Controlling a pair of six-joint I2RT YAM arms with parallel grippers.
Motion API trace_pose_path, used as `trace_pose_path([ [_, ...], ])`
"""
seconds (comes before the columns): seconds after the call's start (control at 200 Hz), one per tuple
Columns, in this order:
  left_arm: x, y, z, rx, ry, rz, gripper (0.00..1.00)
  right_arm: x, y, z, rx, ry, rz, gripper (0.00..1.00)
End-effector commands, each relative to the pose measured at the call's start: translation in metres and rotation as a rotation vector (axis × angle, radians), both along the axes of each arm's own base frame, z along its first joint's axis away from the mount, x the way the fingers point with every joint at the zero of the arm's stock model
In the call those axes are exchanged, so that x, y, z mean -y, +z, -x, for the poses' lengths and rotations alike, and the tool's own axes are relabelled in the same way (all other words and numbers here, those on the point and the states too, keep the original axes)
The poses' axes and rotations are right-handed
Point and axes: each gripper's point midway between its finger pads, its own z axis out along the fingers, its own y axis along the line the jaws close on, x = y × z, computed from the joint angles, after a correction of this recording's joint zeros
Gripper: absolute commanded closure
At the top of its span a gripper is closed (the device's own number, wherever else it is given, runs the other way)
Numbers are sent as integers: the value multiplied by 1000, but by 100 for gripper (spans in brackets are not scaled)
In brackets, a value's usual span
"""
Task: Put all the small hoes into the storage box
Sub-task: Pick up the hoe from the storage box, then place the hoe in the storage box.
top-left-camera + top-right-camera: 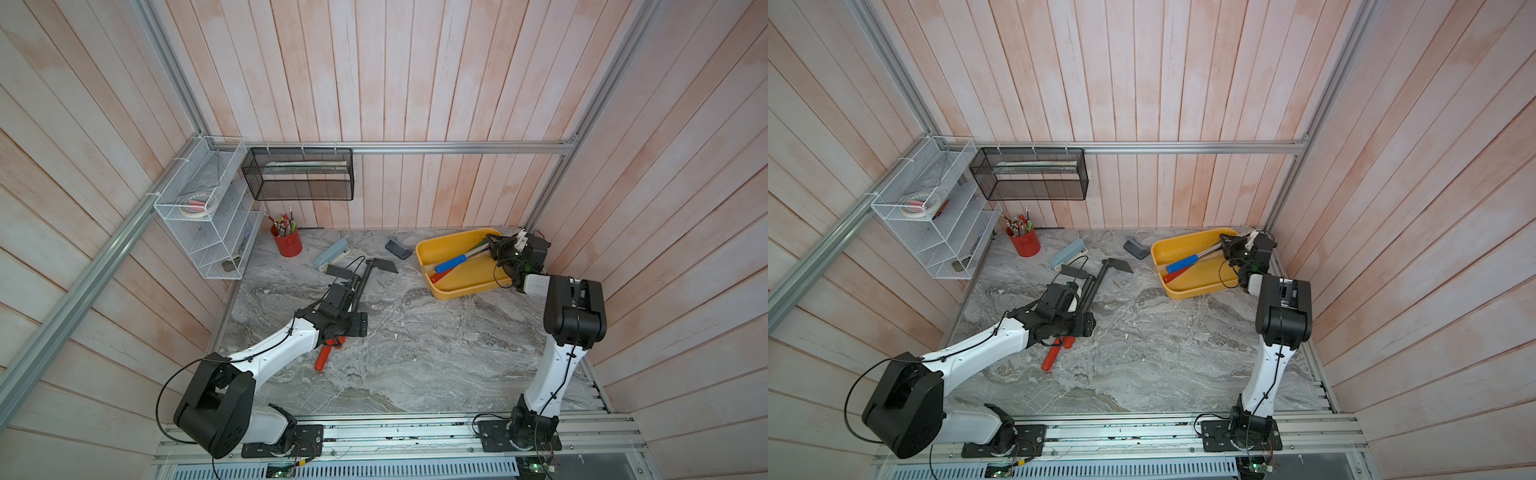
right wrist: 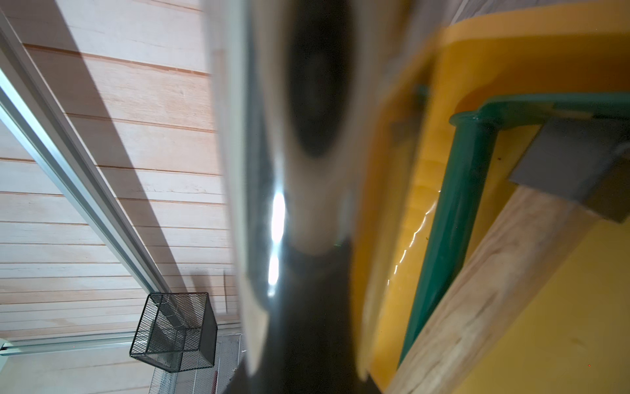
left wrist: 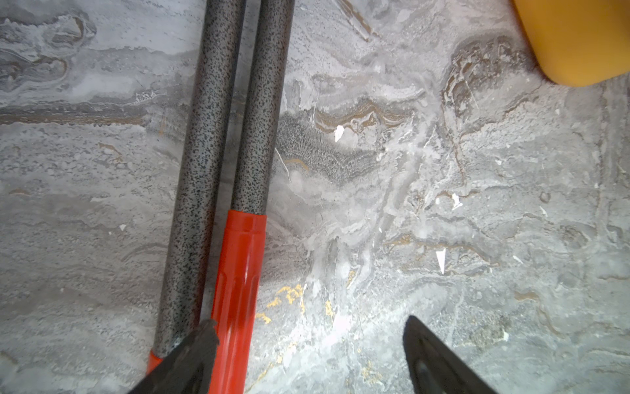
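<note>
The small hoe (image 1: 381, 266) lies flat on the grey marble desk (image 1: 415, 340), outside the yellow storage box (image 1: 465, 291) and off to the box's left, with bare desk between the two. Its black speckled shaft runs away from the box. A second black-shafted tool (image 1: 338, 271) lies tight alongside it, on the side farther from the box. Red grips show from under the left arm.

The left end effector (image 3: 310, 322) hangs just over those two shafts with its fingers spread wide. In the left wrist view one finger (image 3: 185, 358) sits over the shafts and the other (image 3: 439, 361) over bare desk, with nothing pinched.

The right end effector (image 1: 495, 246) is inside the box at its far right corner, fingers drawn together. The chrome shaft of a blue-handled tool (image 1: 456, 262) in the box runs right up to it, but I cannot tell whether it is gripped. The right wrist view shows only blurred shiny metal there. A red-handled tool (image 1: 442, 274) lies beside the blue one, and a green-stemmed tool (image 2: 453, 221) with a pale wooden handle rests on the box floor.

A dark grey block (image 1: 398, 248) sits just off the box's far left corner. A stapler (image 1: 330, 257) lies farther from the box, and a red pen cup (image 1: 287, 245) farther still.
</note>
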Motion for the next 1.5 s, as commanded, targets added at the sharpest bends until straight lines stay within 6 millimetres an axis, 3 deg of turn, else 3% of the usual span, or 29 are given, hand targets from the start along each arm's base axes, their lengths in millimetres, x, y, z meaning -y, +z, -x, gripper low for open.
trace_pose_path([
  [0.0,-7,-1,2,7,15,-16,13,-8,43,8,87,5,-3,88],
  [0.3,-8,-1,4,12,18,-7,13,-24,62,19,68,17,-41,88],
  [0.615,-7,0,4,26,23,8,13,-33,58,20,41,21,-39,88],
  [1.495,-8,-5,7,10,23,7,13,-42,3,-3,-54,36,-53,87],
])
